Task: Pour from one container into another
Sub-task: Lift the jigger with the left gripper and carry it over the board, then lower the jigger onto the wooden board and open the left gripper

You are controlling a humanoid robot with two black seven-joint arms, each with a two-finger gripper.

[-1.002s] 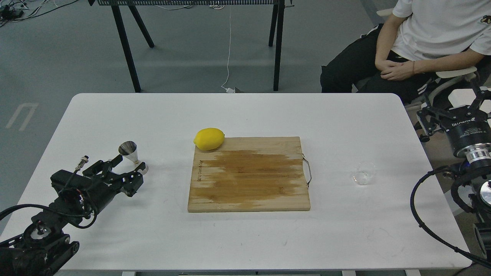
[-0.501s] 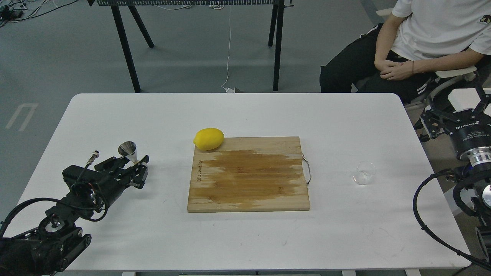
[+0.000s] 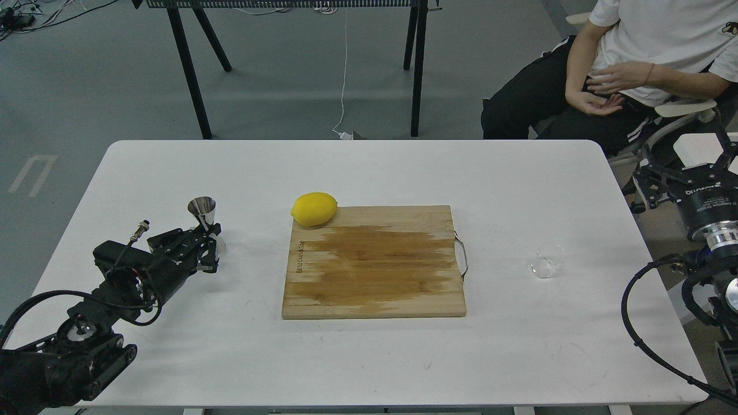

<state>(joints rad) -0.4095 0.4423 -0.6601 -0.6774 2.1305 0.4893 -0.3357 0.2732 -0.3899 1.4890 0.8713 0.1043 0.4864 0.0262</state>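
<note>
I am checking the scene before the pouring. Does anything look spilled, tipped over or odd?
The clear glass cup near the table's right edge stands upright. The cutting board has a large darker patch, like a wet stain. The jigger stands upright at the left gripper. No spill shows on the table.

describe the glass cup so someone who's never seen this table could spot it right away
Start at the wooden cutting board in the middle of the white table and go past its metal handle to the right. The glass cup sits there alone on bare tabletop. It is small, rounded and see-through, unlike the shiny metal jigger on the far left.
</note>
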